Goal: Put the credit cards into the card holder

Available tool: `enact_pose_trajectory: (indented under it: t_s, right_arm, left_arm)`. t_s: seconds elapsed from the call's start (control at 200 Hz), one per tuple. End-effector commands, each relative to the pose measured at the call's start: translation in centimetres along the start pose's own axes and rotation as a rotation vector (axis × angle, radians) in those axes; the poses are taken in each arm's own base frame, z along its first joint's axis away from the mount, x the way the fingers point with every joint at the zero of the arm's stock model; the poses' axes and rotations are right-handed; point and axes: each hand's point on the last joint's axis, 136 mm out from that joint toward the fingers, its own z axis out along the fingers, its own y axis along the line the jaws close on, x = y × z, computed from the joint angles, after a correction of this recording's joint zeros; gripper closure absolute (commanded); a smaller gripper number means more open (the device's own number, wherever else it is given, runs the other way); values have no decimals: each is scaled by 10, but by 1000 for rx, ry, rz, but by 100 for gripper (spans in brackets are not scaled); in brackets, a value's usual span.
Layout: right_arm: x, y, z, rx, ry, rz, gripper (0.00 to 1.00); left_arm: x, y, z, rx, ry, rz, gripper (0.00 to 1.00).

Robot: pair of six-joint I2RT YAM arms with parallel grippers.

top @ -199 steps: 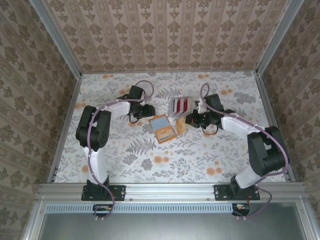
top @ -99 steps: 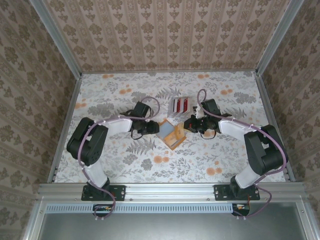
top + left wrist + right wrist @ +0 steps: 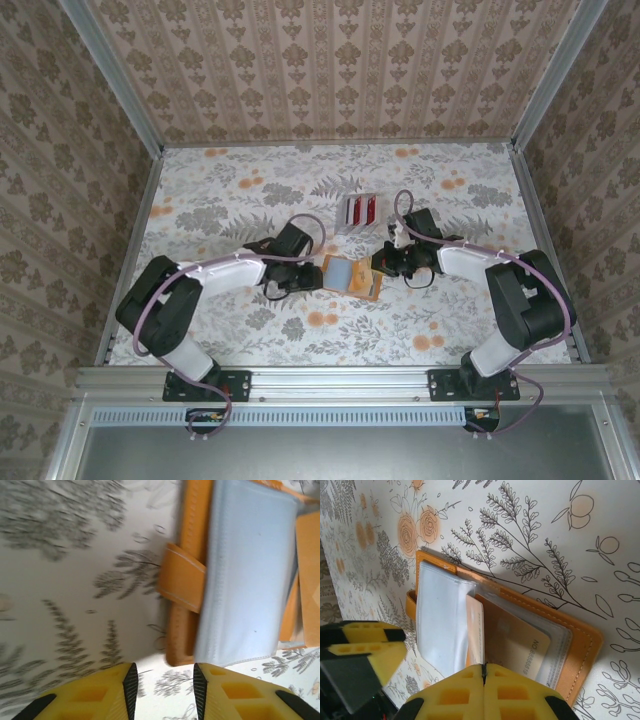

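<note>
The card holder (image 3: 350,275) lies open on the tabletop (image 3: 230,190), between the two arms, with its clear pockets facing up. The right tool (image 3: 483,669) is squeezed tight. It looks to be pinching one thin gold-orange card, held over the holder. The left tool (image 3: 165,672) has its two yellow fingers apart, right at the other edge of the holder, near the little strap (image 3: 182,582). I see nothing between those fingers. The other credit cards (image 3: 360,210), red, white and grey, lie farther back on the tabletop, apart from the holder, and no tool touches them. So I think this is the putting-in step: bring a card to the open holder and slide it in. Those cards are not in yet. Next, I think, the left tool needs to grip or press its edge of the holder to keep it in place. Then the right tool must slide its card into a pocket. The card is thin and flat, so it must be pinched by its edge and slid in straight.
</note>
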Motion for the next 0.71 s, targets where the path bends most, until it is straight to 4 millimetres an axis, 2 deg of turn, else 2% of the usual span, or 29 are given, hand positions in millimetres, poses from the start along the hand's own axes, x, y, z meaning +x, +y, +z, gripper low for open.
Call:
enact_pose_trajectory:
  t_s: [0.0,0.12,0.265,0.47,0.7]
  right_arm:
    - [1,-1,9,-38,20,14,100]
    - [2,-3,18,-56,38,25,100]
    - [1,-6,22,-50,44,28,100]
    - [1,-5,21,-16,39,3,100]
    - [4,-2,24,58,41,-43,100]
  left_arm:
    - [-22,8,-17,-47,-41,22,61]
    - [-35,10,-13,-43,-48,37,61]
    - [-41,-3,4,-4,-16,58,62]
    - [-33,-12,24,13,30,67,65]
    - [-24,-15,32,17,46,59,68]
